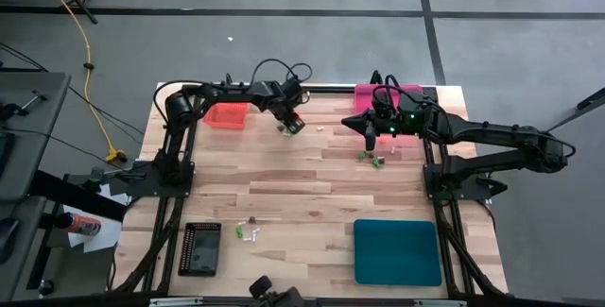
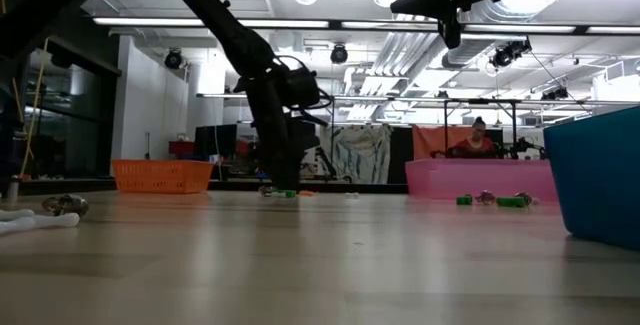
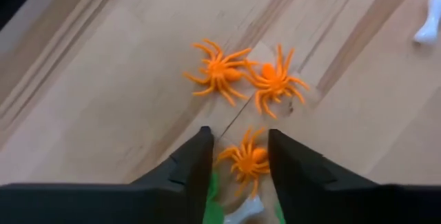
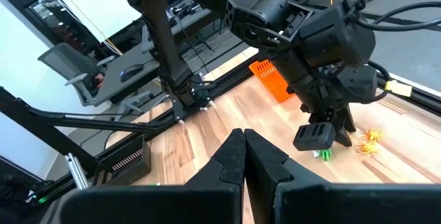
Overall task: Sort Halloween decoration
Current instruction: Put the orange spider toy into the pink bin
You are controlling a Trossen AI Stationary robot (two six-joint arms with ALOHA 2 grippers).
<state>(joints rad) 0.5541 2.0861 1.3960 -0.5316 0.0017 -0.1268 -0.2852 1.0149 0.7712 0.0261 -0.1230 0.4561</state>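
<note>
My left claw (image 3: 238,156) is down at the far middle of the table (image 1: 312,189), fingers spread either side of one orange spider (image 3: 247,160), not closed on it; two more orange spiders (image 3: 219,71) lie just beyond, a white bone (image 3: 428,21) off right; the orange tray (image 1: 227,115) sits to my left; my right claw (image 4: 244,156) hovers pressed together by the pink tray (image 1: 367,93).

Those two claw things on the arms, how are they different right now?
The left gripper hangs low over the table, its fingers apart with an orange spider between them; the right gripper is up off the table with fingers pressed together and nothing between them. The left gripper works near the orange tray, the right one by the pink tray. Both have two dark fingers.
</note>
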